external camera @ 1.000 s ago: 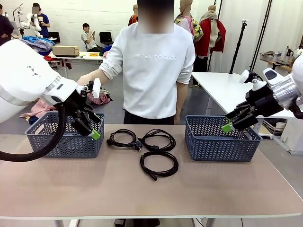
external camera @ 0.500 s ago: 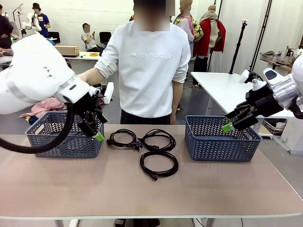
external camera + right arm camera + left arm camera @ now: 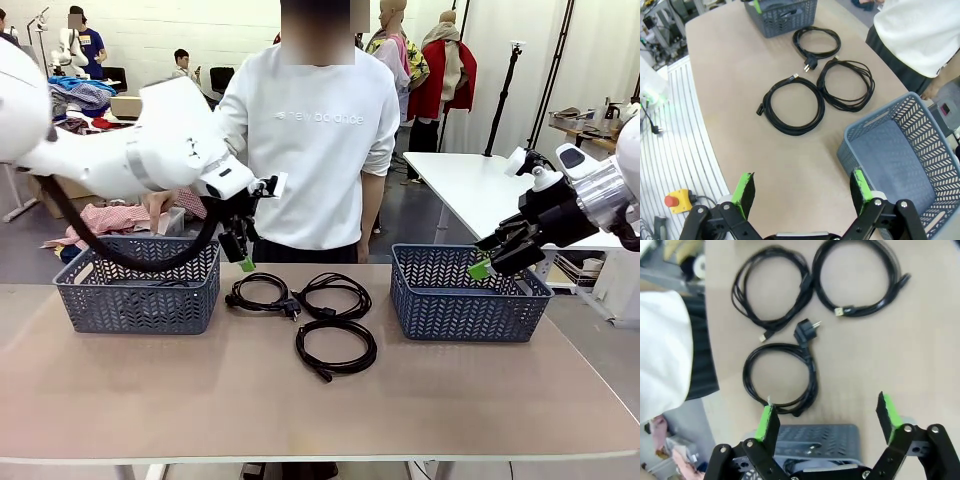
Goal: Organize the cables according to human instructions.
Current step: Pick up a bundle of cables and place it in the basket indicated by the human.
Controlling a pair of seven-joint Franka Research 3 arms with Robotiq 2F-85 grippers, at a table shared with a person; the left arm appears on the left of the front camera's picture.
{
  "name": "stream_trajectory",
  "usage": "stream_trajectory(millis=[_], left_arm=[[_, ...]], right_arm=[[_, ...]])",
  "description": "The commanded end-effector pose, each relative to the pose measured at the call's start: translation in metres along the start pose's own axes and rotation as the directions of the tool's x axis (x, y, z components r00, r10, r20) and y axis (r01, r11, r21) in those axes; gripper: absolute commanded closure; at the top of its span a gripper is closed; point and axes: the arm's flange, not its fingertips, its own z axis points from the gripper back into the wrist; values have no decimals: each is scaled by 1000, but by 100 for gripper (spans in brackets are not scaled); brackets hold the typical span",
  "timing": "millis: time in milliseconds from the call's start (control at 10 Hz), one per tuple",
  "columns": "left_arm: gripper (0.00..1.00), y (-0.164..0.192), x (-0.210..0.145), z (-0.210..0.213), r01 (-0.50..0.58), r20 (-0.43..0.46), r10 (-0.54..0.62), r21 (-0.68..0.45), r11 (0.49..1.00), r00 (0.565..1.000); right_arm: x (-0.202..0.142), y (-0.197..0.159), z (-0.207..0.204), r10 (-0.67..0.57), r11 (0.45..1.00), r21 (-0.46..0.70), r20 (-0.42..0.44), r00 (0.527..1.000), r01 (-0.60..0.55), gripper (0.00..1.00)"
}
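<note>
Hovering over the far side of the table (image 3: pixel 120 400), the left gripper (image 3: pixel 243 258) hangs with its green-padded jaws spread wide and nothing between them. It sits just beside the left basket (image 3: pixel 137 300) and above the left coil (image 3: pixel 260 292), one of three black cables (image 3: pixel 792 105) lying loose on the tabletop between the two baskets. The far coil (image 3: pixel 333 294) lies just beside it, touching or nearly so, and the near coil (image 3: pixel 336 346) lies closer to the robot. In the left wrist view, the left coil and its plug sit directly ahead of the fingers. The right gripper (image 3: pixel 490 262) waits over the right basket (image 3: pixel 465 300), jaws also wide apart and empty. A person (image 3: pixel 315 150) in a white sweatshirt stands across the table; one hand points down at the left basket. The step in hand looks like an approach for a pickup. Next, the left gripper likely needs to descend, straddle the coil's bundled strands and close without catching the neighbouring coil.
</note>
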Motion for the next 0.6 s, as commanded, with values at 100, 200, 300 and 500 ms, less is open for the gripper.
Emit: stream_trajectory(millis=[100, 200, 300, 500], left_arm=[[0, 30, 9, -12, -33, -143, 32, -5, 999, 989], [0, 31, 9, -12, -37, -166, 35, -7, 999, 985], [0, 23, 1, -18, -7, -88, 7, -2, 1000, 996], [0, 23, 1, -18, -7, -88, 7, -2, 1000, 996]], right_arm=[[0, -3, -1, 15, 1000, 15, 30, 999, -16, 0], [0, -3, -1, 15, 1000, 15, 30, 999, -16, 0], [0, -3, -1, 15, 1000, 15, 30, 999, -16, 0], [0, -3, -1, 15, 1000, 15, 30, 999, -16, 0]])
